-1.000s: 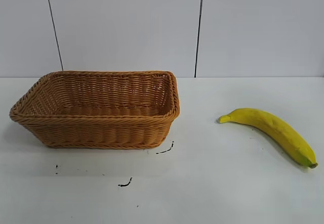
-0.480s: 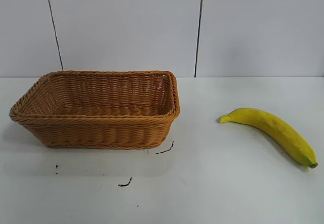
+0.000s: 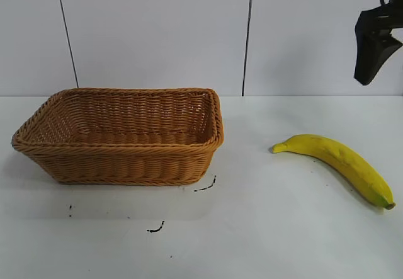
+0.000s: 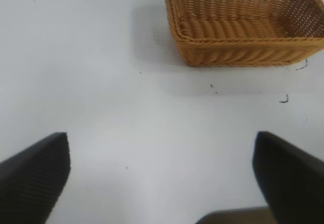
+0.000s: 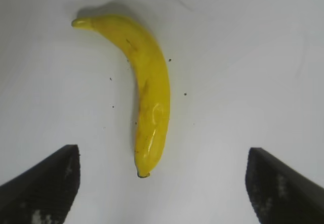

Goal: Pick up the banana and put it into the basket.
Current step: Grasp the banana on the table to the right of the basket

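Observation:
The yellow banana (image 3: pixel 340 162) lies on the white table at the right, its dark end toward the front. A tan wicker basket (image 3: pixel 119 169) stands at the left with nothing in it and also shows in the left wrist view as the basket (image 4: pixel 243 57). High at the upper right, above and behind the banana, one of my right gripper's dark fingers (image 3: pixel 370 49) hangs in the air. In the right wrist view my right gripper (image 5: pixel 161 150) is open over the banana (image 5: pixel 149 92), well above it. My left gripper (image 4: pixel 159 135) is open over bare table, away from the basket.
Small black marks (image 3: pixel 155 228) dot the table (image 3: pixel 264 241) in front of the basket. A white wall with dark vertical seams (image 3: pixel 247 36) closes the back. Bare table separates basket and banana.
The right gripper has come into the exterior view at the upper right. Banana and basket have not moved.

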Tool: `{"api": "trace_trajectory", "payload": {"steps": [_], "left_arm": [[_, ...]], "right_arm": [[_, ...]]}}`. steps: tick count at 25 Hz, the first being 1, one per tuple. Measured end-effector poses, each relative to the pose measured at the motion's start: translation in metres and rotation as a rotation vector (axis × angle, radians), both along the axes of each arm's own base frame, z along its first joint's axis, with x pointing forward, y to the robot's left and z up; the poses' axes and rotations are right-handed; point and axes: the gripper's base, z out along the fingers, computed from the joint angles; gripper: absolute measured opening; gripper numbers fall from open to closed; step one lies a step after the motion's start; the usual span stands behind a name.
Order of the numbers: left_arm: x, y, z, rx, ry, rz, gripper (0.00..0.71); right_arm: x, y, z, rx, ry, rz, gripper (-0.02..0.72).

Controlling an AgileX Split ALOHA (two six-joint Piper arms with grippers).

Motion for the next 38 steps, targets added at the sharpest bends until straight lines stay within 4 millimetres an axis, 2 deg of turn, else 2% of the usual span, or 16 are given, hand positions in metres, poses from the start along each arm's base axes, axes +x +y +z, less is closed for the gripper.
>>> {"api": "trace_trajectory", "payload": {"steps": [6,9,19,27,35,38], "left_arm": [[0.000,0.000,0.000,0.000,0.000,0.000,0.695],[0.000,0.000,0.000,0.000,0.000,0.000,0.695],[0.000,0.000,0.000,0.000,0.000,0.000,0.695],[0.000,0.000,0.000,0.000,0.000,0.000,0.695],[0.000,0.000,0.000,0.000,0.000,0.000,0.695],[0.000,0.000,0.000,0.000,0.000,0.000,0.695]], "right_arm": [[0.003,0.002,0.000,-0.030,-0.031,0.025,0.633],[0.007,0.002,-0.007,-0.038,-0.021,0.027,0.633],[0.033,0.003,-0.075,-0.049,0.049,0.025,0.633],[0.045,0.004,-0.131,-0.049,0.107,-0.004,0.633],[0.050,0.005,-0.154,-0.047,0.111,-0.017,0.633],[0.050,0.005,-0.158,-0.048,0.118,-0.017,0.633]]}}
